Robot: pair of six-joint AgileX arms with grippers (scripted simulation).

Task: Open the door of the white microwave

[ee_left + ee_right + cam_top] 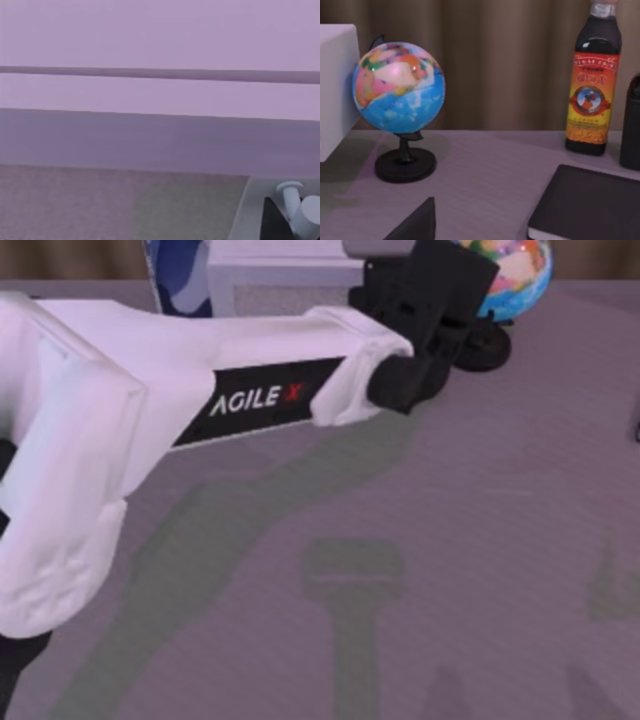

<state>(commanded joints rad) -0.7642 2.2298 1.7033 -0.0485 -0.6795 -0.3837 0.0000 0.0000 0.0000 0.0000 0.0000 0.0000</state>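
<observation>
The white microwave (pixel 285 262) stands at the table's far edge, left of centre. Its door, with the grey mesh window (pixel 290 298), faces the table. My left arm reaches across from the left, and its black gripper (pixel 425 300) sits at the microwave's right end, against the front. The left wrist view is filled from very close by the door's pale panel (pixel 160 95) and speckled mesh (pixel 125 205), with two pale knobs (pixel 291 194) beside them. Whether the door is ajar does not show. My right gripper stays parked off the right side; one dark fingertip (pixel 420 222) shows over bare table.
A blue-and-white carton (pixel 180 275) stands left of the microwave. A globe (pixel 512 275) on a black stand sits to the microwave's right. In the right wrist view the globe (pixel 397 87), a dark sauce bottle (pixel 592 80) and a flat black book (pixel 590 205) are on the table.
</observation>
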